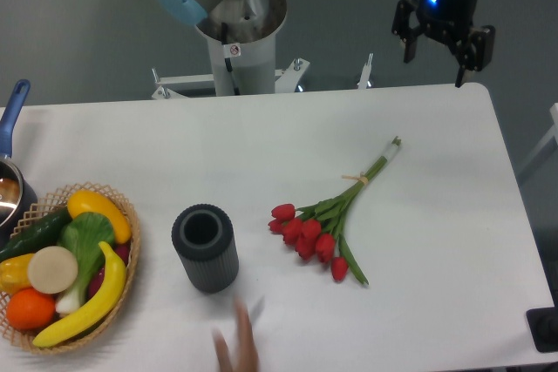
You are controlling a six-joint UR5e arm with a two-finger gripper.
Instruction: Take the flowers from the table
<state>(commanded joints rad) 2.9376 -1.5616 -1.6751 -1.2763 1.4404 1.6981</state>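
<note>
The flowers (324, 219), a bunch of red tulips with green stems tied by a pale band, lie flat on the white table (261, 137), right of centre. The heads point to the lower left and the stem ends to the upper right. My gripper (434, 60) hangs high above the table's far right corner, well up and to the right of the stems. Its two black fingers stand apart and hold nothing.
A dark grey ribbed cylinder vase (205, 247) stands upright left of the flowers. A wicker basket (131, 254) of fruit and vegetables sits at the front left. A pot with a blue handle (10, 115) is at the left edge. A blurred hand (237, 346) reaches in at the front edge.
</note>
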